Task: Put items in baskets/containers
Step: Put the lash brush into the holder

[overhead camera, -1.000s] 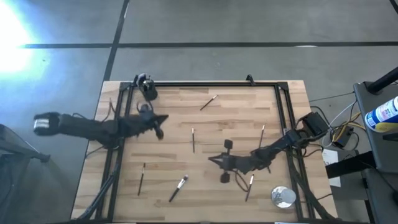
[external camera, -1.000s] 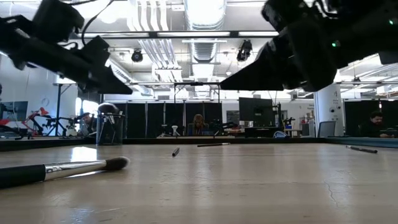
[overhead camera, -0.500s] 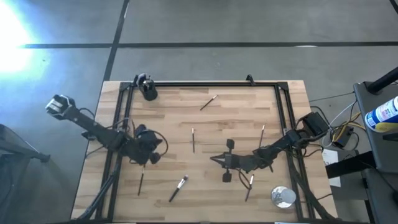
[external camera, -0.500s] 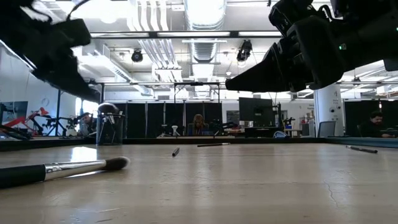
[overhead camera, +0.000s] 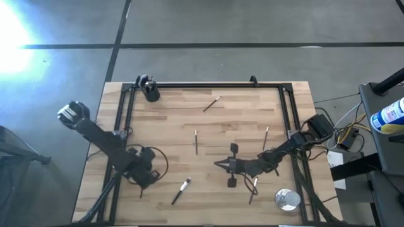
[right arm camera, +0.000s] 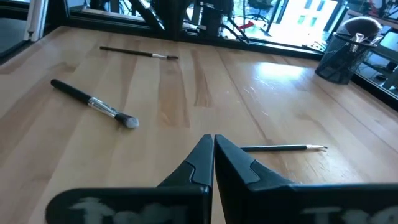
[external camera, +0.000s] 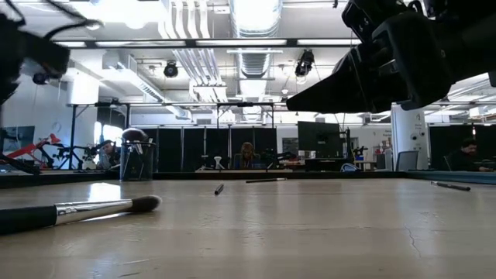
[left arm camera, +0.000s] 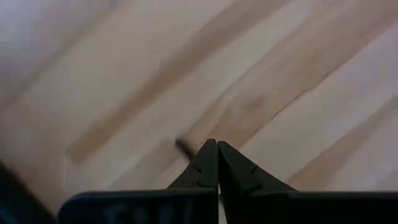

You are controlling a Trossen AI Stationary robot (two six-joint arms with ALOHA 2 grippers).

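From above, the pale wood worktop (overhead camera: 240, 120) stands on a grey concrete floor, framed by black rails. Slim brushes lie scattered on it: one near the far edge (overhead camera: 211, 104), one in the middle (overhead camera: 196, 142), one near the right rail (overhead camera: 266, 136) and a pale-tipped one toward the near edge (overhead camera: 181, 190). The black cup (overhead camera: 151, 93) sits in the far left corner, and a shiny silver round object (overhead camera: 287, 199) lies at the near right. The left claw (overhead camera: 142, 178) is low over the near left part; the right claw (overhead camera: 218, 164) points left just past the centre.

At table height, a fluffy-headed brush (external camera: 93, 209) lies close by on the left, the cup (external camera: 136, 161) holds a brush far back, and the right arm looms at upper right. Beyond is a workshop with ceiling lights, monitors and seated people.

The left wrist view shows the left claw (left arm camera: 217, 158) clenched on nothing, right above blurred wood.

The right wrist view shows the right claw (right arm camera: 213, 152) clenched, empty, with the cup (right arm camera: 343, 59) far off.
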